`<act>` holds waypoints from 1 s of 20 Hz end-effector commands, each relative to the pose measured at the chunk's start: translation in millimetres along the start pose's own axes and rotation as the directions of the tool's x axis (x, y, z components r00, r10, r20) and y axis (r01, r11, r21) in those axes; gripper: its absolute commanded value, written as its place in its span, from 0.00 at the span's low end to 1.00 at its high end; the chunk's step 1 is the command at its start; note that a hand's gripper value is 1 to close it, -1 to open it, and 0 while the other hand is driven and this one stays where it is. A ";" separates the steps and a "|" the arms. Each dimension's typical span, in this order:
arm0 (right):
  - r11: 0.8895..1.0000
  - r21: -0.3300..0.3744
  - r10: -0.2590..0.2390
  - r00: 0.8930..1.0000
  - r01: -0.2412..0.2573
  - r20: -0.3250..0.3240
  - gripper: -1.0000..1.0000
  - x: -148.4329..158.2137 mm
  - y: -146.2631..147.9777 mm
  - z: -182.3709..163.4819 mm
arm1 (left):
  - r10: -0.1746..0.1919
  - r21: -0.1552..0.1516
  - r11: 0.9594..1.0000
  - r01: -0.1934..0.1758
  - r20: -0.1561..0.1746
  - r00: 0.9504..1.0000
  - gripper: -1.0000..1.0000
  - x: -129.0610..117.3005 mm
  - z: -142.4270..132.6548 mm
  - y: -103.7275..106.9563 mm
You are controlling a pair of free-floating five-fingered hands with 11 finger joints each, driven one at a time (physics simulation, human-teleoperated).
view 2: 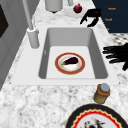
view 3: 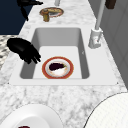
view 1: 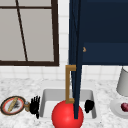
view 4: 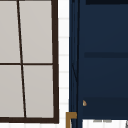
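My left hand (view 1: 35, 105) hovers over the sink's left rim, open, with its fingers spread and straight; it also shows in the left side view (view 2: 116, 53) and the right side view (view 3: 27, 3). A small jar (view 1: 27, 106) stands just to its left. My right hand (view 1: 88, 105) hangs over the sink's right front edge (view 3: 23, 50), fingers loosely bent and holding nothing (view 2: 91, 16). In the sink basin (view 2: 75, 37) lies a red-rimmed plate (view 2: 58, 65) with a dark eggplant (view 2: 70, 60) on it.
A navy cabinet door (view 1: 77, 62) with a brass handle (view 1: 68, 83) stands open, edge-on above the sink. A red ball (view 1: 67, 115) sits low in front. The faucet (view 2: 32, 32) is at the back. On the left counter rests a patterned plate (view 1: 12, 105). On the right, a white plate with a red fruit (view 1: 124, 107) and a grey canister (view 1: 123, 82).
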 end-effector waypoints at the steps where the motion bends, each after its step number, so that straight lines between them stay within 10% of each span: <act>1: 1.000 0.000 0.000 1.000 0.000 0.000 0.50 0.0 0.0 0.0 | 0.004 0.000 1.000 -0.004 -0.001 1.000 0.00 0.0 0.1 0.0; 2: 1.000 0.000 0.000 1.000 0.000 0.000 0.00 0.3 0.0 0.1 | 0.001 0.000 1.000 -0.001 0.000 1.000 0.50 0.1 -1.0 -0.2; 20: 0.990 0.065 0.128 0.992 -0.129 0.014 0.00 57.2 -41.9 33.6 | -0.043 0.006 0.999 0.043 -0.004 0.999 0.50 -0.7 -2.5 -0.4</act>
